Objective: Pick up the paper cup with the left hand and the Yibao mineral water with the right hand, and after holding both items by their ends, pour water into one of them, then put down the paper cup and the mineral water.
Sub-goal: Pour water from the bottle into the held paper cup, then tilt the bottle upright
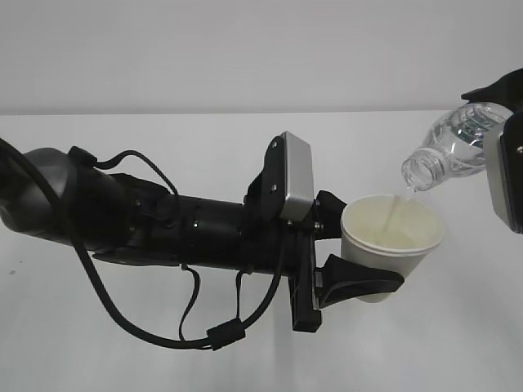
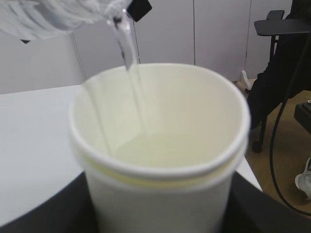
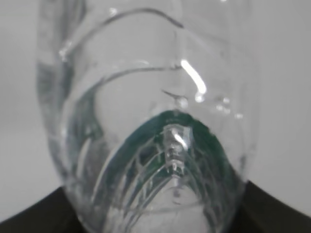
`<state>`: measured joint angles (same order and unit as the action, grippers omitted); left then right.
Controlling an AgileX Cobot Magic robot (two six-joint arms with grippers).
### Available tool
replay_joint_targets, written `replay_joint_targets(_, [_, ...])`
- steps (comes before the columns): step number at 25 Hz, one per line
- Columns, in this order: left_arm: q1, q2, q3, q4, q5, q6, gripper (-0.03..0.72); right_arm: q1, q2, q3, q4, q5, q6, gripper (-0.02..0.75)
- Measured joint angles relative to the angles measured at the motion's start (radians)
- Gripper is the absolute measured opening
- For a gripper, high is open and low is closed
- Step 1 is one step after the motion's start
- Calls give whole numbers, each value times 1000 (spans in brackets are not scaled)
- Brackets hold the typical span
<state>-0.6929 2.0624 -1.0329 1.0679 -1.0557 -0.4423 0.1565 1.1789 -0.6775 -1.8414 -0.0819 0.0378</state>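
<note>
While water runs in a thin stream from the tilted bottle, the exterior view shows the left pincer clamped around the paper cup, held upright above the white worktop. The right pincer shows only at the frame edge, holding the bottle's far end. To pour well, I judge the bottle neck should stay over the cup's middle and the tilt be kept gentle.

In the left wrist view, the cup is partly filled, and the stream lands inside its rim.

The right wrist view shows the bottle close up, gripped at its base. One cup, one bottle, two arms.
</note>
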Motion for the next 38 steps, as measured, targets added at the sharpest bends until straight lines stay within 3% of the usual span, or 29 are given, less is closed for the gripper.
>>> replay_joint_targets(38, [0, 0, 0, 0, 0, 0, 418, 0, 0, -5, 0, 0, -6, 434])
